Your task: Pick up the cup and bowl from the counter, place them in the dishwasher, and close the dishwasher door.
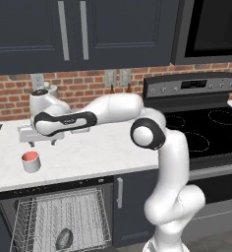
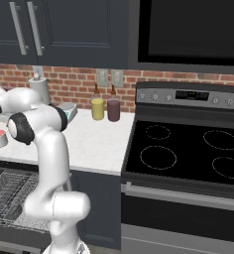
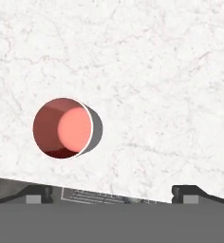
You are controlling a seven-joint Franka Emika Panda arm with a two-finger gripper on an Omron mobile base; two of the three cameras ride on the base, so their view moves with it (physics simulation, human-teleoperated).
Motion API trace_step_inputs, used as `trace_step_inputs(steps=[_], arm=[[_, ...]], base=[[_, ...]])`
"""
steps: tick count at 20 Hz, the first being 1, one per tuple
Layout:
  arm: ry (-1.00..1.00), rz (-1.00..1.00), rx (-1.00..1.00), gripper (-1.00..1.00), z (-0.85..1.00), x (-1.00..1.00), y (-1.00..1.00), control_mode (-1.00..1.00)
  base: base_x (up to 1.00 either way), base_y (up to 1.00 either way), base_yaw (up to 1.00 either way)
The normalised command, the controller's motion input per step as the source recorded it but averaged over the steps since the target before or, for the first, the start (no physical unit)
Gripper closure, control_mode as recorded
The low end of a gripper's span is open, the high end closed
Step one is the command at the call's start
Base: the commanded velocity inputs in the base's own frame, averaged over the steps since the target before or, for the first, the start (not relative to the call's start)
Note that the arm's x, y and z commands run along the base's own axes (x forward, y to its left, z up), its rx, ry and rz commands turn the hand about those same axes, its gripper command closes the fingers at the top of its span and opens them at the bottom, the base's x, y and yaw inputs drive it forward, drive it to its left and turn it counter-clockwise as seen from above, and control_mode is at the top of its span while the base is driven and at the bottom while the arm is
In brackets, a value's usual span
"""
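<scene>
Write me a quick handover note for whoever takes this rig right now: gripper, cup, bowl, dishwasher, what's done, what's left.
Gripper: jaws open, empty, hanging above the counter near the cup.
Cup: upright on the counter, near its front edge, untouched.
Bowl: already in the dishwasher rack.
Dishwasher door: open, rack pulled out.
Done: bowl loaded.
Left: grasp the cup, put it in the rack, close the door.

Red brick wall [image 2: 79, 84], dark upper cabs [image 1: 88, 29], black stovetop [image 2: 188, 149].

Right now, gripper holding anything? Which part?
Nothing held. The gripper is open above the counter; the cup stands upright, untouched.
</scene>
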Motion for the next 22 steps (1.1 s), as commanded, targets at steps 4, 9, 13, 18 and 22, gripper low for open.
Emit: trace_step_inputs(steps=[4,9,13,18,22], arm=[[0.00,0.00,-0.01,-1.00,-0.02,0.13,0.40,-1.00],[0.00,0.00,0.00,-1.00,-0.24,0.21,0.12,-1.00],[0.00,0.00,0.00,-1.00,-0.42,0.05,0.00,-1.00],[0.00,0.00,0.00,-1.00,-0.50,0.00,0.00,-1.00],[0.00,0.00,0.01,-1.00,-0.15,-0.25,-0.19,-1.00]], base=[[0.00,0.00,0.00],[0.00,0.00,0.00],[0.00,0.00,0.00],[0.00,0.00,0.00],[0.00,0.00,0.00]])
